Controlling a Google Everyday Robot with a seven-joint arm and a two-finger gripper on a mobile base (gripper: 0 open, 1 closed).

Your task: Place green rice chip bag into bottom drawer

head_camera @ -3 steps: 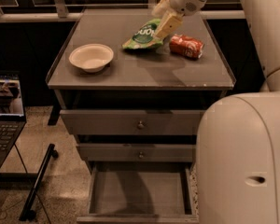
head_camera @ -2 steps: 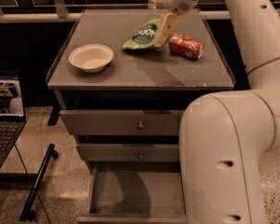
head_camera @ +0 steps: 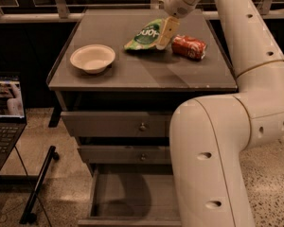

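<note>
The bag is lying far back on the cabinet top, between a bowl on its left and a red can on its right. The gripper is hanging at the bag's right edge, probably going for a hold; it is spread wide open. The bottom drawer is standing open below, ready to receive the bag. Since a second ago the bag is lying unmoved, while the arm's elbow is covering more of the drawers.
</note>
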